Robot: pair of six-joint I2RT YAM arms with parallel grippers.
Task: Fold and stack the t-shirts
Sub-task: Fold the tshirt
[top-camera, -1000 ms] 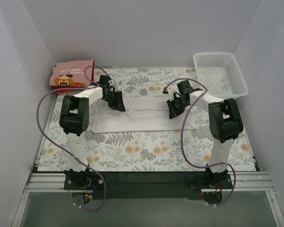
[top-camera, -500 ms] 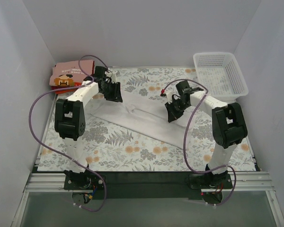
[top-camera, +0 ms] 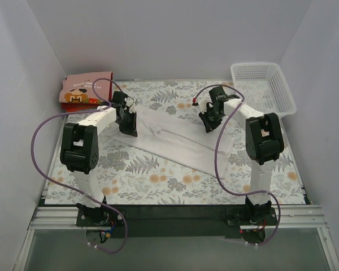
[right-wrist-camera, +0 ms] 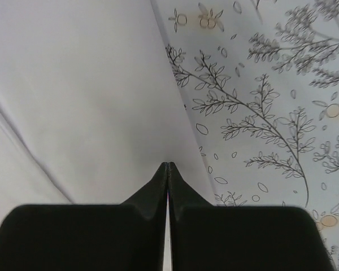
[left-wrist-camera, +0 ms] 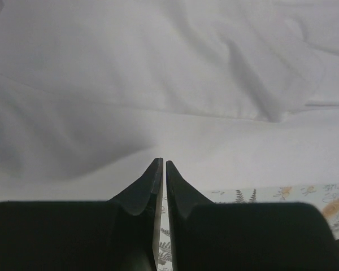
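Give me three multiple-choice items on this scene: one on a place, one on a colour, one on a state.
1. The basket stands at:
A) the far right corner of the table
B) the far left corner
C) between the arm bases

2. The unfolded t-shirt is:
A) red
B) blue
C) white

3. The left gripper is:
A) wide open
B) shut, with its tips at the cloth
C) holding the basket

Answers:
1 A, the top view shows it at the far right.
2 C, it is plain white in every view.
3 B, the left wrist view shows it closed against white cloth.
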